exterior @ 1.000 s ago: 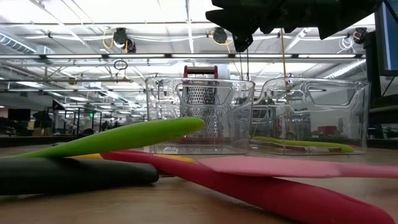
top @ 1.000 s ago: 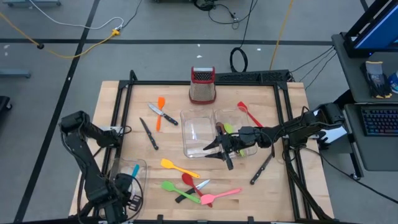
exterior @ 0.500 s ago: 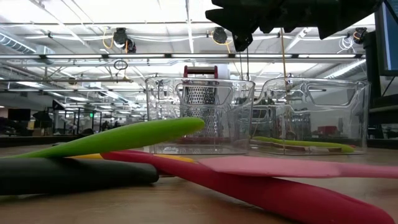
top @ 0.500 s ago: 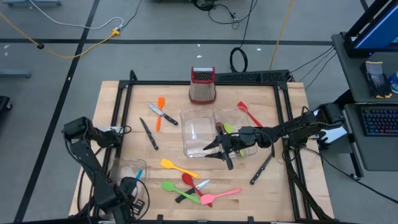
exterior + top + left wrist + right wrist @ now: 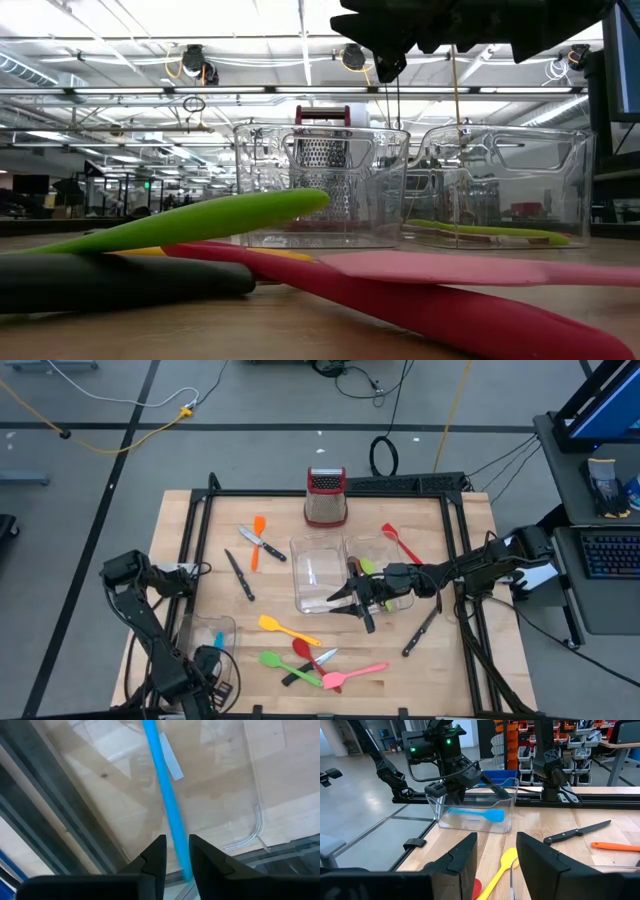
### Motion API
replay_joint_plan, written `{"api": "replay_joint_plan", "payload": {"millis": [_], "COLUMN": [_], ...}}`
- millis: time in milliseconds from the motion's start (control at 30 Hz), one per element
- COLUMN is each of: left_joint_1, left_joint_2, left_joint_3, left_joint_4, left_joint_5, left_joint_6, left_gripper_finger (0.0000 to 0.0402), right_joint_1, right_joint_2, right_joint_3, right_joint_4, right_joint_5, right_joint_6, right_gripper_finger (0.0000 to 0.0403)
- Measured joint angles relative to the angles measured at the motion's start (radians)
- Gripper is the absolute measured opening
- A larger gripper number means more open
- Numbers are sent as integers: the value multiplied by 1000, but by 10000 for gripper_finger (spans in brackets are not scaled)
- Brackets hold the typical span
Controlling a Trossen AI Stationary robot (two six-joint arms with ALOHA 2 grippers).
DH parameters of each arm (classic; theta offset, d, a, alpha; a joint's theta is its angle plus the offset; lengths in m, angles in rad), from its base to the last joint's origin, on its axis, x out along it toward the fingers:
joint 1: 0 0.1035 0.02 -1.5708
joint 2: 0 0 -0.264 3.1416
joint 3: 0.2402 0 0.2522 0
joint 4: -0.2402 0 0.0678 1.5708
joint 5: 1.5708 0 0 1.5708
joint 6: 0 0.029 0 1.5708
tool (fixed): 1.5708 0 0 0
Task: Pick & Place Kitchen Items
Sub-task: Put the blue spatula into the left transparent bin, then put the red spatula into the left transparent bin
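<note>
The left arm shifted between a second ago and now: its elbow moved slightly toward the surface's middle, and its wrist, at the near left corner, swung a little rightward over the clear tray (image 5: 205, 635) there. The blue spatula (image 5: 217, 636) still lies in the tray. The left pincer (image 5: 174, 854) eased apart around the spatula's handle, its fingertips (image 5: 159, 851) now just beside it.

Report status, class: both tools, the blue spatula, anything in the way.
Left tool over the front-left clear tray, at the blue spatula handle. Spatula lies inside that tray. Right tool open, empty, above the middle tray. Nothing seen blocking.
</note>
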Motion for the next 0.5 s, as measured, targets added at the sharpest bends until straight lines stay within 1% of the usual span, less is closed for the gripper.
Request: {"api": "replay_joint_plan", "payload": {"millis": [133,333,500], "left_joint_1": [0,1,4], "left_joint_2": [0,-1,-40], "left_joint_3": [0,0,0], "left_joint_4": [0,-2,-4], "left_joint_5": [0,2,50], "left_joint_6": [15,60,120], "left_gripper_finger": [114,169,202], "right_joint_1": [0,0,0], "right_joint_2": [0,0,0], "right_joint_3": [0,0,0], "right_joint_4": [0,0,0], "right_joint_5": [0,0,-1], "right_joint_6": [0,0,0], "right_gripper_finger": [128,128,128]}}
